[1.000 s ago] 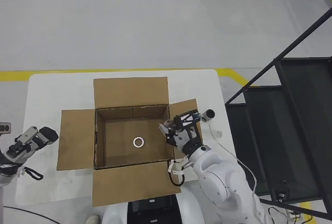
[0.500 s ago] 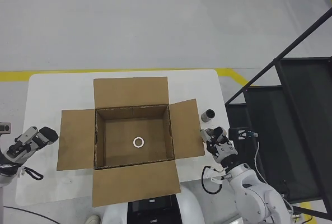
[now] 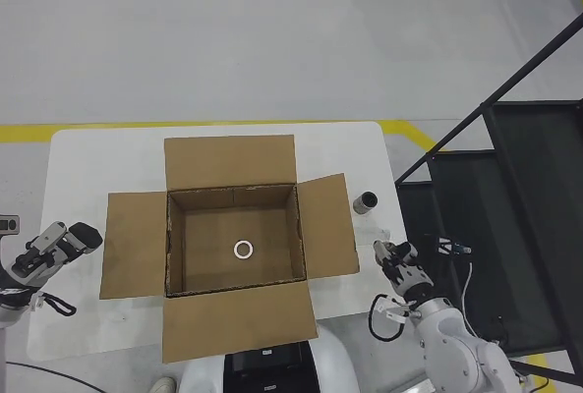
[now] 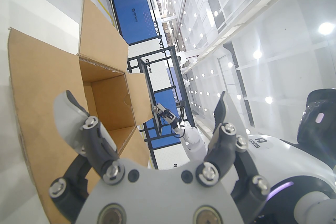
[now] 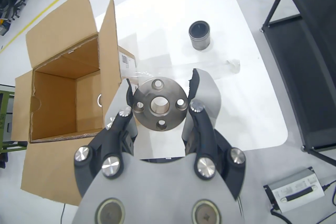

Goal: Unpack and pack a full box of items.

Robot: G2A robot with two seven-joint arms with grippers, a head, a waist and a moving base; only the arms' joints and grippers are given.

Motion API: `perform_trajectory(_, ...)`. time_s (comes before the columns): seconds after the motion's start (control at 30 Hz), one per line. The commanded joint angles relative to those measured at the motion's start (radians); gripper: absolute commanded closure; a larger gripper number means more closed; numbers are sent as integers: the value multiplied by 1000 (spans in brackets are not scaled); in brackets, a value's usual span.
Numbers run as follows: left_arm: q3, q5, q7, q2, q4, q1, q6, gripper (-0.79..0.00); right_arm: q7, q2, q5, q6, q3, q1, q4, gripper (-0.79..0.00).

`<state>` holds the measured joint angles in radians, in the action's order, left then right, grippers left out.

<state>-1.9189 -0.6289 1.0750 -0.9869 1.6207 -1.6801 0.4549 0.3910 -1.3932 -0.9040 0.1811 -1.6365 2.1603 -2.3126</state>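
At the table's far left edge the left gripper hangs with its fingers spread and nothing between them, well apart from the box. The box sits mid-table with all four flaps folded out, and one small ring lies on its floor. To the right of the box, over the table's right edge, the right gripper pinches a round metal disc with bolt holes by its rim. The step looks like unpacking: setting this disc down outside the box. It would go best lowered flat onto bare table, well in from the edge, beside the dark cylinder but not touching it. The fingers should part only once the disc rests (it looks heavy enough to roll or clatter). From above, the disc is too small to make out in the grip. Something clear near the cylinder may be a scrap of film; it cannot be told for sure.
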Motion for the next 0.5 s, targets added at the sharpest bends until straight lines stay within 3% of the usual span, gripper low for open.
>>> perform_trajectory(0.0,0,0,0,0,0,0,0,-785,45,2,-3,27,3,-32,26,0)
perform_trajectory(0.47,0,0,0,0,0,0,0,-785,242,10,-35,136,48,-239,272,0)
